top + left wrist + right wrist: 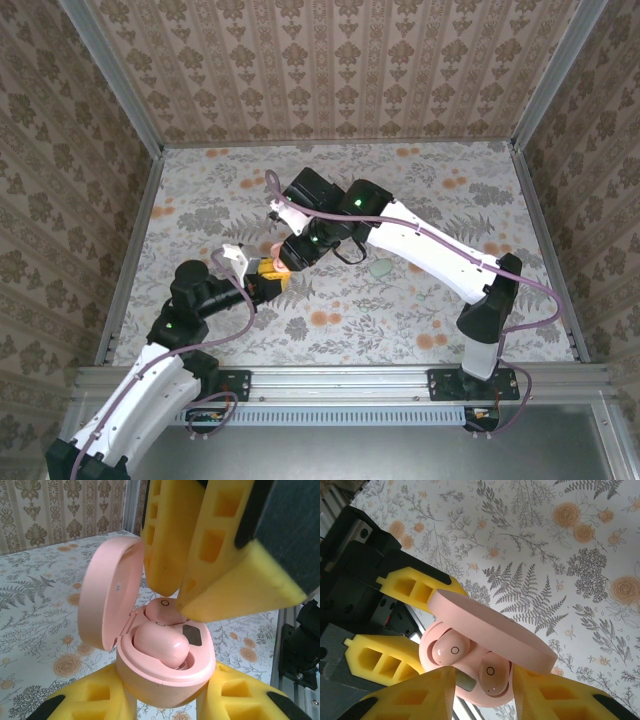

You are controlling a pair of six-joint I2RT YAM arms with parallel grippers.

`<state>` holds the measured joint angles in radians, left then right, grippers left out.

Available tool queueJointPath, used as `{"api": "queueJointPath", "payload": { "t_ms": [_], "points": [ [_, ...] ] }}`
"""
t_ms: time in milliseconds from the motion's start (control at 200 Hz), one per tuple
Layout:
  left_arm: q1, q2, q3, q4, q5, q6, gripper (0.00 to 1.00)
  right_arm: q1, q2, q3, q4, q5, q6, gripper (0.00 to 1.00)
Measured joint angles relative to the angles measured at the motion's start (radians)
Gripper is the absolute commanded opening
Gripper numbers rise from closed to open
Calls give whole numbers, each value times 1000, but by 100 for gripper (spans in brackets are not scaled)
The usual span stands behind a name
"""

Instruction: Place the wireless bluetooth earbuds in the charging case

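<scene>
Right end effector [482,695] astride one earbud [492,674] in charging case [490,630]

Both earbuds [451,650] in charging case [170,680] (lid [107,600] raised), case between left fingers [85,700], right fingers [225,555] above

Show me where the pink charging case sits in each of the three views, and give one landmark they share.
Top external: charging case, a small pink spot just left of picture centre.
Left wrist: lower centre, its lid open to the left.
Right wrist: lower centre, lid slanting across it.
Shared landmark: the left gripper, yellow-fingered, clamping the case.
</scene>
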<state>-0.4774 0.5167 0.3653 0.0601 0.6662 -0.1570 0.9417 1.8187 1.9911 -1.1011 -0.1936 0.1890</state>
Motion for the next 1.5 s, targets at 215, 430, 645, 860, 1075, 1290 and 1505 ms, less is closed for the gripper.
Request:
{"api": "queueJointPath", "payload": {
  "t_ms": [215,430,645,860,1075,1290,1505],
  "points": [
    [0,-2,0,0,2,0,0,-3,-55,13,5,0,17,32],
    [0,-2,0,10,5,-1,0,-40,-119,13,70,-11,60,30],
    [0,-2,0,24,12,-7,0,-135,-111,-45,197,-91,159,24],
    [-4,11,16,23,20,-7,0,-169,-71,-89,298,-198,233,24],
    [-6,50,55,44,23,-8,0,-169,-68,-161,344,-317,267,22],
    [-6,75,56,58,21,-18,0,-171,-137,-286,359,-364,287,22],
    [-11,82,56,114,9,-48,0,-181,-290,-379,372,-360,320,39]
  ]
}}
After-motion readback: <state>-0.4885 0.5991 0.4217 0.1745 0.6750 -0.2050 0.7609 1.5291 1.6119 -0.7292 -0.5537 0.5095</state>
